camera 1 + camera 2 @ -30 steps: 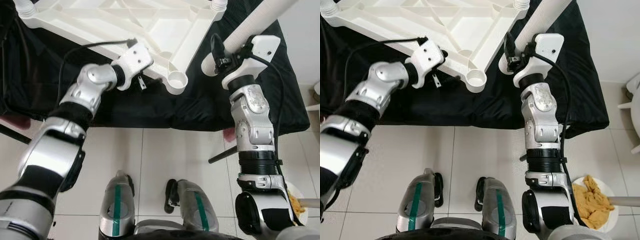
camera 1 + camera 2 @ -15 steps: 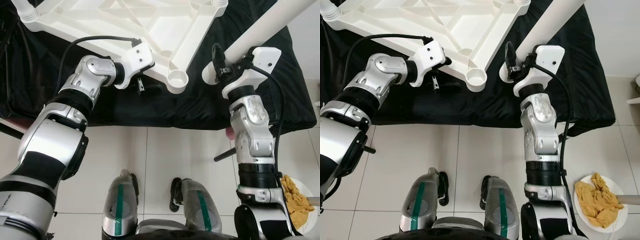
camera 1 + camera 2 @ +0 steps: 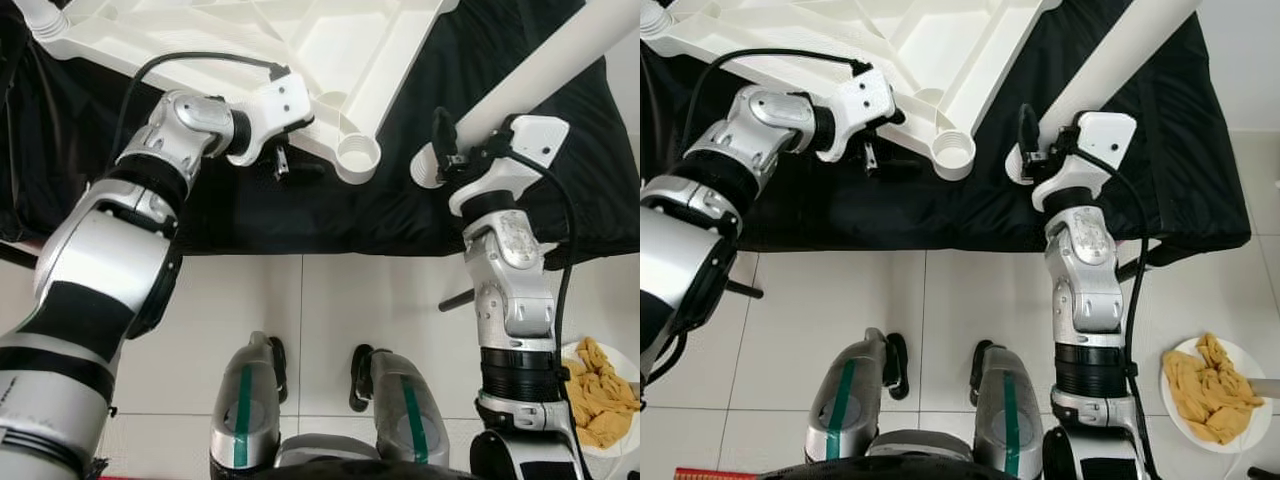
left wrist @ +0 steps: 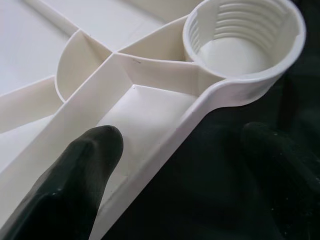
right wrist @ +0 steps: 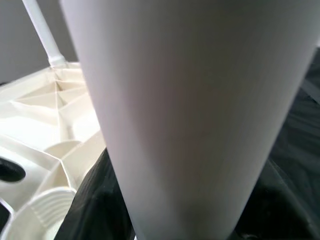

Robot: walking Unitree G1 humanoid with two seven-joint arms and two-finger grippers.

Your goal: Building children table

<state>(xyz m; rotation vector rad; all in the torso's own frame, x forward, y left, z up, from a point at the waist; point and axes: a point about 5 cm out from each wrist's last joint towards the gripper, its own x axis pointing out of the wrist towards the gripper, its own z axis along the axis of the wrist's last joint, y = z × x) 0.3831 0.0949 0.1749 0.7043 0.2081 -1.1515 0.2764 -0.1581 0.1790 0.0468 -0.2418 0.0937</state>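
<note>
White tabletop [image 3: 300, 50] upside down on black cloth, white leg [image 3: 540, 80] tilted beside threaded socket [image 3: 358, 156]

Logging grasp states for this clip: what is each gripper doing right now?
Left gripper: open, fingers astride the tabletop edge.
Right gripper: shut on the table leg.

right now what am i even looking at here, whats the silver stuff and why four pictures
It is a humanoid robot looking down at its own silver arms and feet. The two wide pictures come from its head; the two close-ups come from cameras on its wrists. An upside-down white plastic tabletop lies on a black cloth. The left gripper straddles the tabletop's edge beside a threaded leg socket. The right gripper holds a white table leg. A plate sits on the floor.
</note>
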